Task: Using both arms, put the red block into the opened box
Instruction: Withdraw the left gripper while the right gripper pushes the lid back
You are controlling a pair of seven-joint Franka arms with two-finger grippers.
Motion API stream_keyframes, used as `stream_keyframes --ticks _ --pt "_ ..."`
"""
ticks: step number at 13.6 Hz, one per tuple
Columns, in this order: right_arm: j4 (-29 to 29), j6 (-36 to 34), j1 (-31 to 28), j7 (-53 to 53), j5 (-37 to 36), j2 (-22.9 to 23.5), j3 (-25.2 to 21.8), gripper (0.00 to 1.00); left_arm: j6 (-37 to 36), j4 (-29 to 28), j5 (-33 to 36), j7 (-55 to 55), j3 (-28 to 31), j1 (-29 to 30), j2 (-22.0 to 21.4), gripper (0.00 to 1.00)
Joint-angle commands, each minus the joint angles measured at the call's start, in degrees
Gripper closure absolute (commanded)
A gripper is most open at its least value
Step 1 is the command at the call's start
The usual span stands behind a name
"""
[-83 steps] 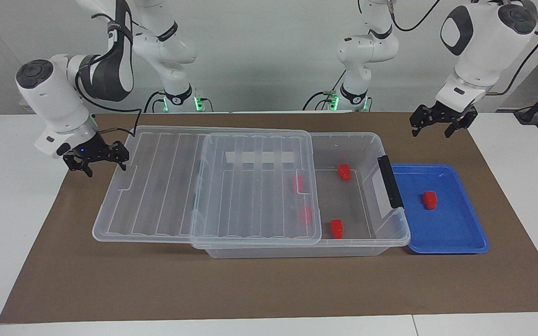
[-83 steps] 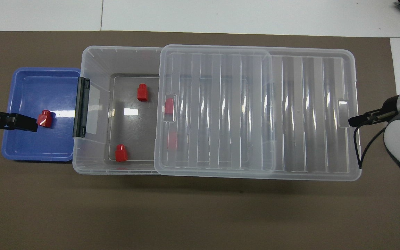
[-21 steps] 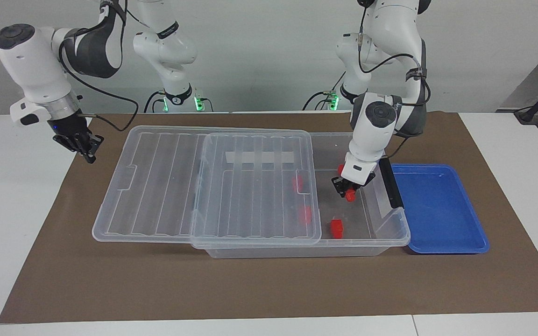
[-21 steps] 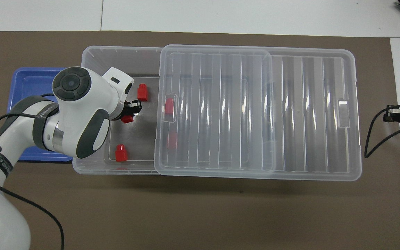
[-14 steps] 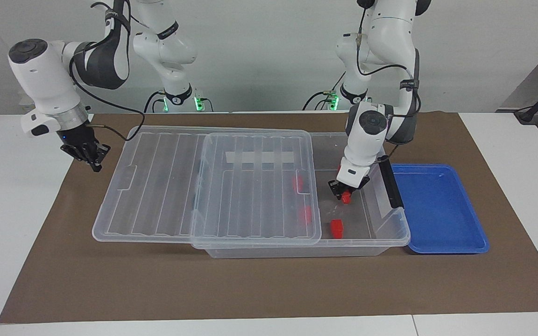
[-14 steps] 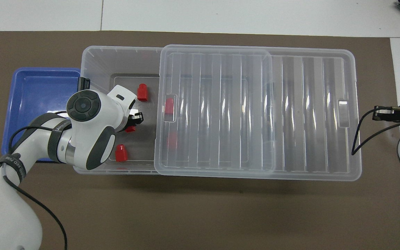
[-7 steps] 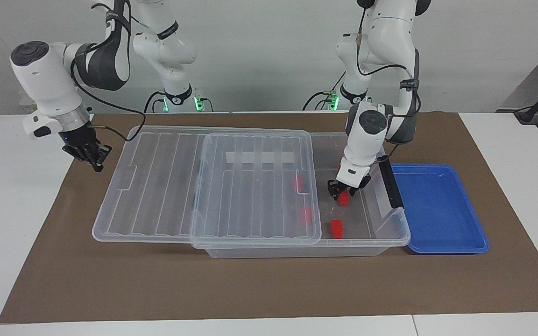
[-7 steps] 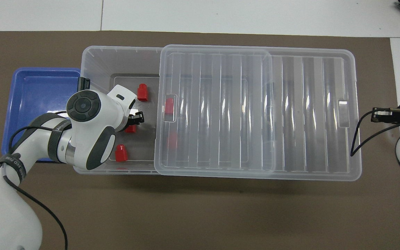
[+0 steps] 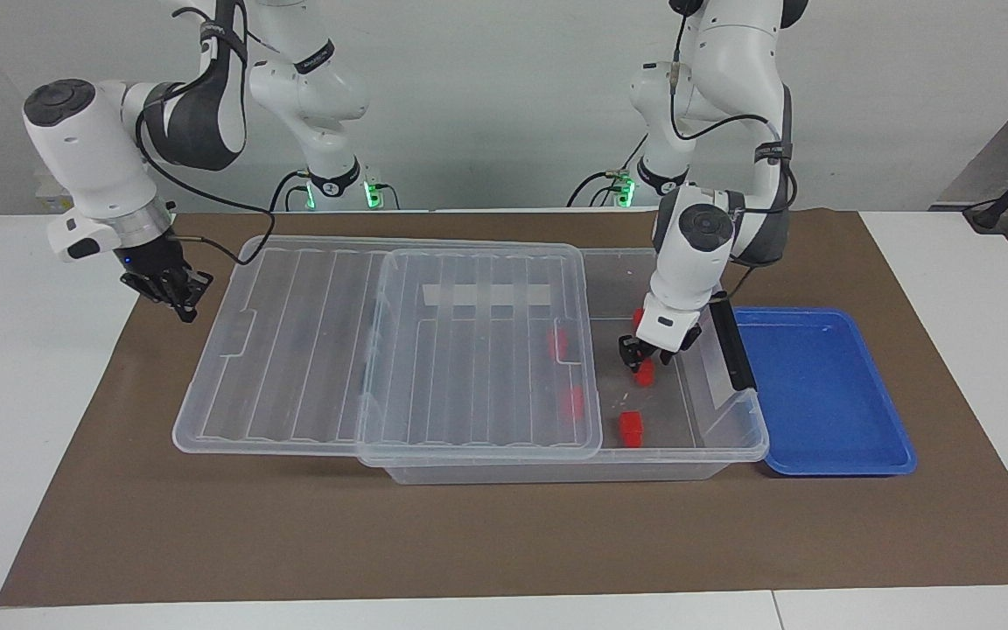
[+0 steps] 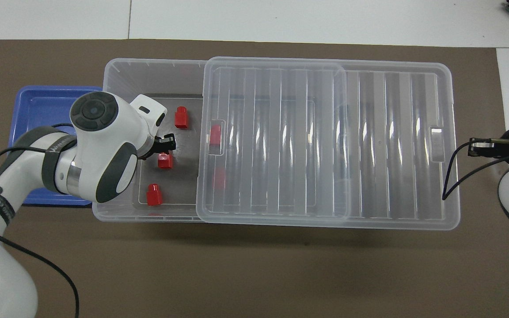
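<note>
Left gripper (image 9: 644, 354) is hanging inside the uncovered end of the box (image 9: 745, 433), fingers parted a little, with the red block (image 9: 644, 373) sitting on the box floor directly under the tips. Can't tell whether the fingertips are touching the block; it isn't clamped. In the overhead view the left gripper (image 10: 165, 144) is sitting at the block's (image 10: 165, 160) 12 o'clock.

Right gripper (image 9: 173, 289) is waiting over the brown mat (image 9: 504, 542) off the lid's end toward the right arm's end of the table, fingertips pressed together, holding nothing.

Readable writing: none in the facing view; the band on the left forearm in the overhead view is carrying light lettering I can't make out. A white strip (image 9: 486, 295) on the box wall is showing through the lid, no text legible.

The block is looking small, bright red and chunky, with a narrower stub on one end. Four look-alikes are lying in the box: one (image 10: 180, 118) at its 12 o'clock in the overhead view, one (image 10: 153, 195) at its 6 o'clock, two (image 10: 215, 134) (image 10: 219, 178) under the lid (image 9: 390, 350).

The clear ribbed lid is lying slid toward the right arm's end, covering most of the box. Black handle (image 9: 731, 346) is sitting on the box's end wall, blue tray (image 9: 828, 437) just beside it.
</note>
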Motion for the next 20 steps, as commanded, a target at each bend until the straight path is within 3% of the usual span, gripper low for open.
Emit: stream_keyframes --ticks 1,3,6,7,8,11,20 --pt "-0.3 0.9 0.9 0.2 0.2 0.3 0.4 1.0 -17.0 11.6 1.4 -0.3 0.4 0.2 -1.2 0.37" --pt "-0.3 1.0 2.1 0.5 0.3 0.3 0.4 1.0 -23.8 14.9 1.4 1.1 0.4 1.6 -4.1 0.36" --pt "-0.4 0.4 3.7 0.4 0.3 0.3 0.4 1.0 -30.1 14.9 1.4 16.8 0.7 7.9 -11.2 0.28" --pt "-0.4 0.4 4.4 0.4 0.3 0.3 0.4 1.0 -31.6 14.8 1.4 22.5 0.7 11.1 -13.1 0.22" --pt "-0.4 0.4 5.1 0.4 0.3 0.3 0.4 1.0 -32.8 14.8 1.4 29.5 0.7 14.7 -14.5 0.0" --pt "-0.5 0.2 8.1 0.9 0.3 0.1 0.5 1.0 -32.8 12.3 1.3 37.6 0.8 20.1 -16.9 0.0" --pt "-2.1 0.6 17.1 1.2 0.4 -0.4 0.5 1.0 -32.7 12.1 1.3 37.5 0.8 21.8 -17.3 0.0"
